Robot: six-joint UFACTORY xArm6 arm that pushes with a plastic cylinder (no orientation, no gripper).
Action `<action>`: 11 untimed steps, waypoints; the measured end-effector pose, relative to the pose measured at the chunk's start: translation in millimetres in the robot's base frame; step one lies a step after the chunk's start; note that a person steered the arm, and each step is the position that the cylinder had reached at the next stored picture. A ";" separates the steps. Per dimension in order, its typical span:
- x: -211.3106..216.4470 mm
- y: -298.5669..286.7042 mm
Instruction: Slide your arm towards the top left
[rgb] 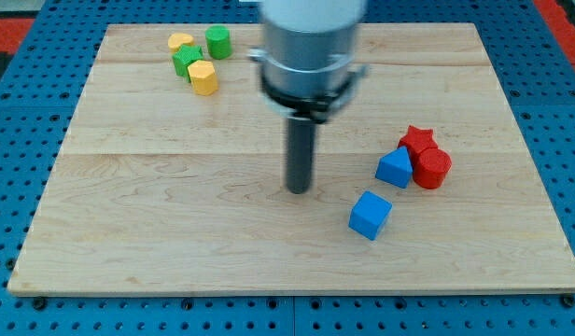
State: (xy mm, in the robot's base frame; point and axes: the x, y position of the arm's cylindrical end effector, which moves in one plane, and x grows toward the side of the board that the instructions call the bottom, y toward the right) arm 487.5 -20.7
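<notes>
My tip [298,190] rests on the wooden board [175,224] near its middle. A blue cube [371,215] lies just to the tip's lower right, apart from it. Further right sit a blue triangular block [394,168], a red star block [418,140] and a red cylinder [431,169], bunched together. At the view's top left a yellow round block [180,42], a green star-like block [186,60], a green cylinder [217,42] and a yellow hexagonal block [203,77] form a cluster, far from the tip.
The arm's grey body [311,47] hangs over the board's upper middle and hides part of it. A blue perforated table [26,93] surrounds the board, with red areas at the top corners.
</notes>
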 end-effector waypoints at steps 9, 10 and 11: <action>-203.4 -266.9; -225.3 -260.1; -238.2 -250.4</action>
